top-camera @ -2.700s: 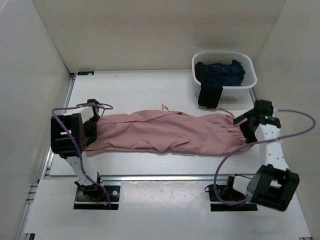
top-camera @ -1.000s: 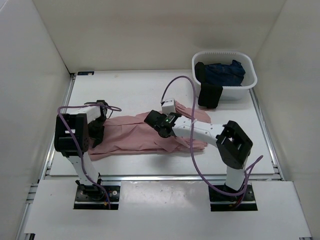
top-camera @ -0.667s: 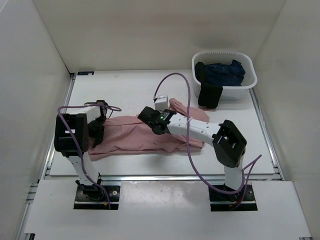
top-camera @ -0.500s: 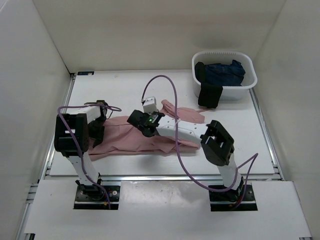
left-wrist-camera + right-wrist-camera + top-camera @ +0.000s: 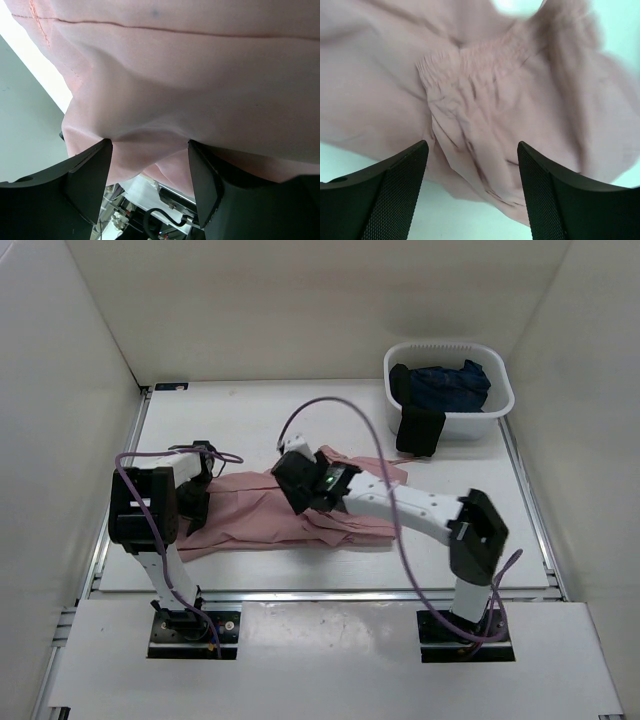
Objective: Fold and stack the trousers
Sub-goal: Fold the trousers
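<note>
Item: the trousers (image 5: pixel 250 508), dusty pink, lying on the table (image 5: pixel 260 420) between my two arms, left of centre.
Lay: doubled over along their length, with the gathered waistband (image 5: pixel 465 60) end on top of the legs; the layers are rumpled and the edges do not line up.
Left gripper (image 5: pixel 150 144): at the leg-end of the cloth, jaws set apart, fabric bulging into the gap; I see no pinch.
Right gripper (image 5: pixel 472 144): over the waistband region near mid-garment, jaws wide apart, holding nothing.
Done, by my reading: the first fold, end over end.
Left, by my reading: smoothing and squaring the layers, at least one more fold to make a compact bundle, then stacking; no stacking spot is evident.
Also present: a white basket (image 5: pixel 500 400) at the far right holding a dark blue garment (image 5: pixel 450 385), with a black garment (image 5: pixel 420 430) draped over its rim.
</note>
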Robot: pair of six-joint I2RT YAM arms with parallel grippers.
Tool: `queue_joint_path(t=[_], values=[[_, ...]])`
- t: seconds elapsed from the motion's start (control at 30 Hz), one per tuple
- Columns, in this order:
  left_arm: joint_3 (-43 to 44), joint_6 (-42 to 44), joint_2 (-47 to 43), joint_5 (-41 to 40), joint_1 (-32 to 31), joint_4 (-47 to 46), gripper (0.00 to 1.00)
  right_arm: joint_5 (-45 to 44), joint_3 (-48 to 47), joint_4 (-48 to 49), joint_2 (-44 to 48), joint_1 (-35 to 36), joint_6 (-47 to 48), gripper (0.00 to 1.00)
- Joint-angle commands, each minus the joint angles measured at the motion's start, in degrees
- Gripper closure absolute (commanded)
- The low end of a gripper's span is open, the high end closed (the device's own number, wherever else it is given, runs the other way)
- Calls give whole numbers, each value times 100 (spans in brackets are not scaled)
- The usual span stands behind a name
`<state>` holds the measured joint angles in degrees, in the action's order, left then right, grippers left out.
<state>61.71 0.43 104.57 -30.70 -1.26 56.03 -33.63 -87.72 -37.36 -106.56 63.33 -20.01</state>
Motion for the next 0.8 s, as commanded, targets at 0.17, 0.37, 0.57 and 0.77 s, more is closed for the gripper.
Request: queue_joint_path(t=[0.17,0.37,0.57,0.77], values=[[-54,-43,-157,125,-24,-119,25,769,-1908,-1164,-728,-1604,998,11],[-168,-43,-209,125,29,-119,25,1174,-1546,-790,-892,-1912,1201,2],[-221,-43,-209,125,143,-171,25,1219,-1599,-790,-1183,-1912,1210,2],[-273,-43,-209,178,249,-171,25,657,-1538,-597,-1306,-1965,762,80]])
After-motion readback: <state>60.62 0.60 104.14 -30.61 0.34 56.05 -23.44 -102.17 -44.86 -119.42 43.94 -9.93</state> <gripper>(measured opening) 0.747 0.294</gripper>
